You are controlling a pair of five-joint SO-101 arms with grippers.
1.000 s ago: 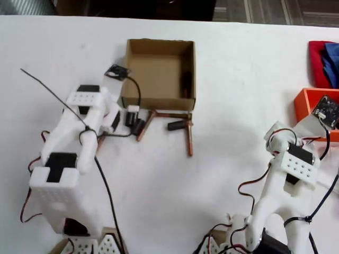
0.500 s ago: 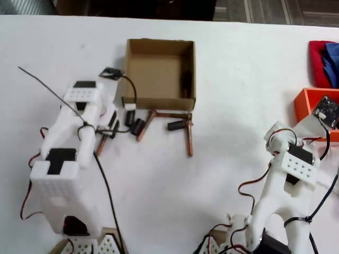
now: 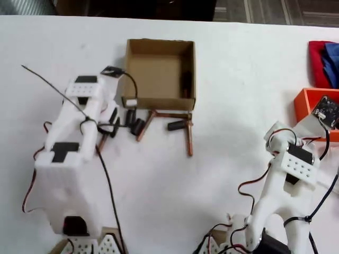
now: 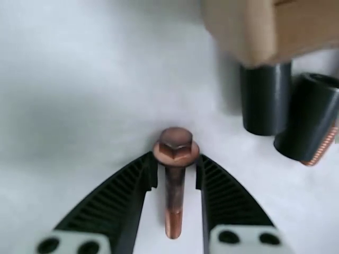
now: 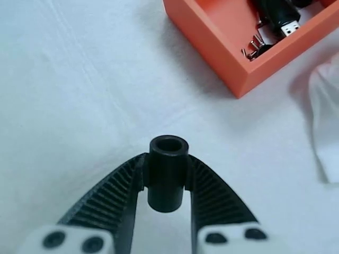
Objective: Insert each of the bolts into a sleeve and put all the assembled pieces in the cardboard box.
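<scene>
- Left gripper (image 4: 175,168) is clamped on a copper bolt (image 4: 174,190). It pinches the shank just under the hex head, so the head works as a stop and the bolt shouldn't slide through.
- Heads up though: the head points away from the wrist and the threaded tip sits back between the jaws. My guess is you'll want that tip exposed before mating.
- Right gripper (image 5: 167,165) has a black sleeve (image 5: 168,185) squeezed around its body, open bore facing outward, over the tabletop (image 5: 79,79) near the orange tray (image 5: 204,50). That keeps the hole free to take a bolt, so it looks like a sensible hold.
- Your two arms are well apart in the high view, so bolt and sleeve have to meet somewhere in between.
- Right by the corner of the cardboard box (image 4: 265,32) a spare sleeve (image 4: 265,98) sits beside a second sleeve (image 4: 306,124) that shows copper thread at its end. That one is probably assembled already, just not boxed.
- More loose bolts (image 3: 189,135) lie in front of the box, and one dark piece (image 3: 186,82) sits inside against the wall. Can't tell exactly what it is.
</scene>
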